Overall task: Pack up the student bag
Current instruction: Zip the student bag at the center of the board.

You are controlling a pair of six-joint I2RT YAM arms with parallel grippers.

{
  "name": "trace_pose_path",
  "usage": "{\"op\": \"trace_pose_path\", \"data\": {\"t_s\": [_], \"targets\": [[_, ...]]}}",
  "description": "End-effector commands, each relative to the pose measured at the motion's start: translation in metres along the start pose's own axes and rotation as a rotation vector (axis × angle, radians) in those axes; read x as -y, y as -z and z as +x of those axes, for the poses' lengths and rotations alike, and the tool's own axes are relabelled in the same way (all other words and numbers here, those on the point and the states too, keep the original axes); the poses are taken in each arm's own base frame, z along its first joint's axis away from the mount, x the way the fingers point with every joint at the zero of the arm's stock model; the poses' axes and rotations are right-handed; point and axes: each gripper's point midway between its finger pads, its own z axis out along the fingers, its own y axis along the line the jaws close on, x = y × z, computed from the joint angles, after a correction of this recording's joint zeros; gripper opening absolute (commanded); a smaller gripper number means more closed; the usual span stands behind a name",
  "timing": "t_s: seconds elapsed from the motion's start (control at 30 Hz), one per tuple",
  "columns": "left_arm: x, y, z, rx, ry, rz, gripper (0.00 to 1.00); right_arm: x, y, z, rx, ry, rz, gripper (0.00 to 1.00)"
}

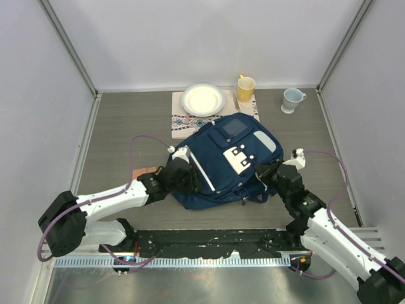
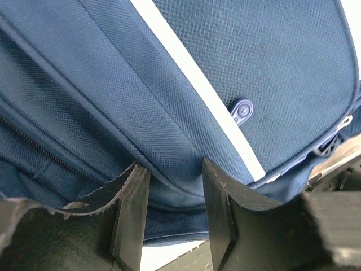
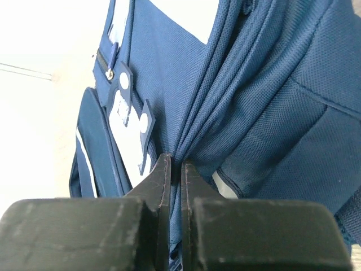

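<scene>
**At the middle of the table: a soft bag, taken by its flanks**

In the centre of the table (image 1: pixel 114 139), between my two arms, the student bag (image 1: pixel 224 161) lies flat on its back. Its white buckle patch faces up, and its far end overlaps the patterned mat (image 1: pixel 183 120) that carries the plate (image 1: pixel 203 99).

My right gripper (image 3: pixel 175 169) is clenched on a gathered fold of the navy cloth at the bag's right side. The fabric fans away from the pinch in tight creases, so I judge the hold real.

My left gripper (image 2: pixel 175 186) straddles a seam ridge on the left flank, just below the white stripe. Cloth fills the gap between the fingers (image 2: pixel 131 212), but I cannot tell whether they have bitten or merely bracket it.

I expect this bag to handle as limp and bulky. It looks slack and probably light, and a pull will likely lift only the top layer, not the whole body. Woven cloth should grip well enough, though a thin fold may creep out of the pads. I would take hold at piped seams, near the zip line, and on both sides together.
</scene>
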Motion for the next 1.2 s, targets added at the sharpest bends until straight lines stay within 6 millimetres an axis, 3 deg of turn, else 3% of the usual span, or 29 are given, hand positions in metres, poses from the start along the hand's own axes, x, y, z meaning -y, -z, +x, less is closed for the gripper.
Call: {"op": "trace_pose_path", "data": {"t_s": [0.0, 0.13, 0.23, 0.4, 0.47, 0.53, 0.63, 0.77, 1.0, 1.17], "targets": [[0.028, -0.002, -0.063, 0.148, -0.044, 0.034, 0.46, 0.011, 0.017, 0.000, 0.031, -0.089, -0.016, 0.01], [0.035, 0.002, -0.087, 0.176, -0.039, 0.036, 0.63, 0.031, 0.019, 0.018, -0.009, -0.134, 0.012, 0.01], [0.034, 0.007, -0.085, 0.165, -0.015, 0.032, 0.73, 0.037, 0.019, 0.017, -0.003, -0.129, 0.040, 0.01], [0.043, 0.028, -0.068, 0.148, 0.162, 0.125, 0.72, 0.034, 0.018, 0.012, 0.013, -0.112, 0.051, 0.01], [0.043, 0.033, -0.056, 0.158, 0.175, 0.122, 0.71, 0.031, 0.015, 0.013, 0.003, -0.108, 0.047, 0.01], [0.042, 0.043, -0.056, 0.203, 0.202, 0.095, 0.71, 0.028, 0.013, 0.014, -0.003, -0.110, 0.039, 0.01], [0.055, 0.051, -0.046, 0.210, 0.216, 0.107, 0.74, 0.028, 0.011, 0.015, -0.013, -0.103, 0.047, 0.01], [0.071, 0.050, -0.038, 0.221, 0.207, 0.114, 0.77, 0.023, 0.012, 0.011, -0.005, -0.099, 0.038, 0.01], [0.110, 0.040, -0.046, 0.211, 0.167, 0.172, 0.88, 0.022, 0.016, 0.007, 0.009, -0.090, 0.025, 0.01], [0.115, 0.032, -0.044, 0.215, 0.218, 0.143, 0.92, 0.023, 0.018, 0.008, 0.002, -0.083, 0.032, 0.01]]}}
